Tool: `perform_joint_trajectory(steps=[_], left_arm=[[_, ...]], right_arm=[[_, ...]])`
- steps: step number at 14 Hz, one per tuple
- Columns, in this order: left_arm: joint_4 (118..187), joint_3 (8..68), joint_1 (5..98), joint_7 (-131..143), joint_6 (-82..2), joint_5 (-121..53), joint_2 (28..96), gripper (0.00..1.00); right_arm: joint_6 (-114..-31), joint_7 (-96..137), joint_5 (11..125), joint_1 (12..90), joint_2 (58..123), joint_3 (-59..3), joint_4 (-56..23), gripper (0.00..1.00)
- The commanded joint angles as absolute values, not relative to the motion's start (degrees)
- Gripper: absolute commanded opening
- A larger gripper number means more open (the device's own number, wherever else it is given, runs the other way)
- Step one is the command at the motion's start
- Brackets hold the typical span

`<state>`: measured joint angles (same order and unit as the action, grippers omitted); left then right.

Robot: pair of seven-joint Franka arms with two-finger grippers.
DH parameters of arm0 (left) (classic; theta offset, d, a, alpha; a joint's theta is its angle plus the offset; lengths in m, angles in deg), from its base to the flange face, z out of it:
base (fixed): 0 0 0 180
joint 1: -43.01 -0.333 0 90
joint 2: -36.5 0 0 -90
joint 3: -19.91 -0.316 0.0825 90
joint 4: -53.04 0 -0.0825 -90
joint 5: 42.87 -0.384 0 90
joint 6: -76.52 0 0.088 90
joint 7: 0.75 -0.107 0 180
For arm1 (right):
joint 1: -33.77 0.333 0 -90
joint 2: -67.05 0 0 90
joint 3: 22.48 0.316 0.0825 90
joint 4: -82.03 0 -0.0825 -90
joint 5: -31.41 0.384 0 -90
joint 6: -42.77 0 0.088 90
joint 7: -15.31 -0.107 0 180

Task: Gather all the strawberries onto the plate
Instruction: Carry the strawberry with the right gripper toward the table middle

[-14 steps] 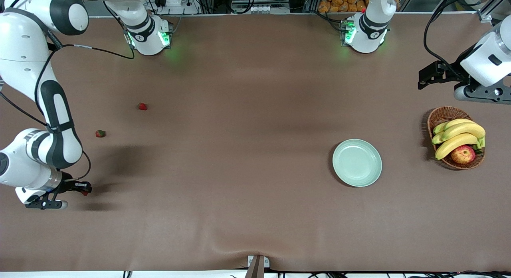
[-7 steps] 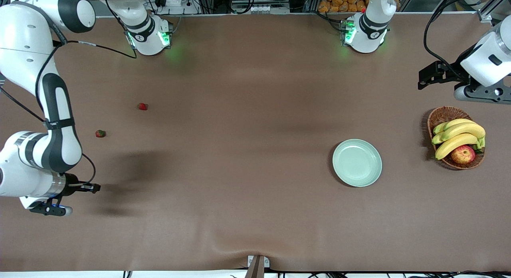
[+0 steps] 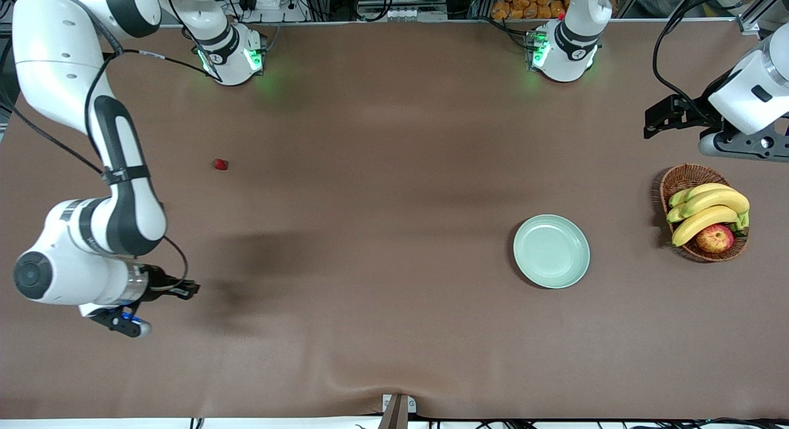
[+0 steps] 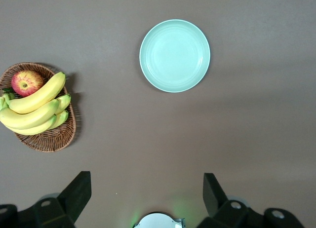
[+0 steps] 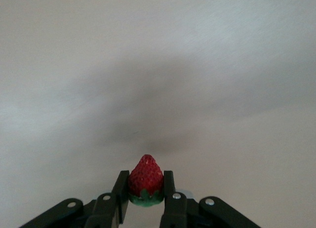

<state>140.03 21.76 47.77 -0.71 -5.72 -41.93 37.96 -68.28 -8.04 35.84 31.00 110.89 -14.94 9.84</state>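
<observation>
Over bare table, the right gripper (image 5: 146,196), jaws pinching a strawberry (image 5: 146,178), has moved plateward.

Glossy plate (image 3: 551,251), wicker basket (image 3: 685,179), matt cloth table (image 3: 394,330), seeded strawberry (image 5: 146,176)

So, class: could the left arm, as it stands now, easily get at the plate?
Probably yes: the left claw hangs open above the basket end, the plate lies bare beside it, and nothing stands between.

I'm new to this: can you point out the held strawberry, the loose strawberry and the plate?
held strawberry (image 5: 146,176): right wrist view, red body between the right gripper's fingers.
loose strawberry (image 3: 219,164): front view, red body.
plate (image 3: 551,251): front view, bare middle.
</observation>
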Motion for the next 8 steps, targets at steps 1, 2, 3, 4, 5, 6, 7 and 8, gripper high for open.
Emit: perform_joint_trajectory(steps=[1,2,3,4,5,6,7,8], left_arm=[[139.70,21.85,47.93,-0.58,-6.01,-41.47,38.17,1.00],[139.70,21.85,48.02,-0.66,-6.01,-41.47,38.17,1.00],[139.70,21.85,48.02,-0.58,-6.01,-41.47,38.17,1.00],[139.70,21.85,48.02,-0.58,-5.93,-41.47,38.17,1.00],[139.70,21.85,48.02,-0.58,-5.93,-41.47,38.08,1.00],[139.70,21.85,48.02,-0.58,-6.01,-41.47,38.17,1.00],[139.70,21.85,48.02,-0.58,-6.01,-41.47,38.17,1.00],[139.70,21.85,48.02,-0.58,-5.93,-41.47,38.08,1.00]], right_arm=[[-67.53,-17.52,36.25,31.13,109.76,-10.37,9.35,0.09],[-67.61,-21.12,35.81,31.91,109.76,-8.87,9.35,0.09],[-67.70,-24.29,35.72,33.23,109.76,-8.51,9.35,0.09],[-67.88,-26.94,36.07,34.72,109.76,-8.42,9.35,0.09],[-67.88,-29.83,35.90,36.39,109.76,-8.51,9.35,0.09],[-67.79,-32.65,35.90,37.36,109.76,-8.42,9.35,0.09],[-67.79,-35.02,35.98,38.33,109.76,-8.33,9.35,0.09],[-67.79,-37.22,35.98,39.73,109.76,-8.33,9.35,0.09]])
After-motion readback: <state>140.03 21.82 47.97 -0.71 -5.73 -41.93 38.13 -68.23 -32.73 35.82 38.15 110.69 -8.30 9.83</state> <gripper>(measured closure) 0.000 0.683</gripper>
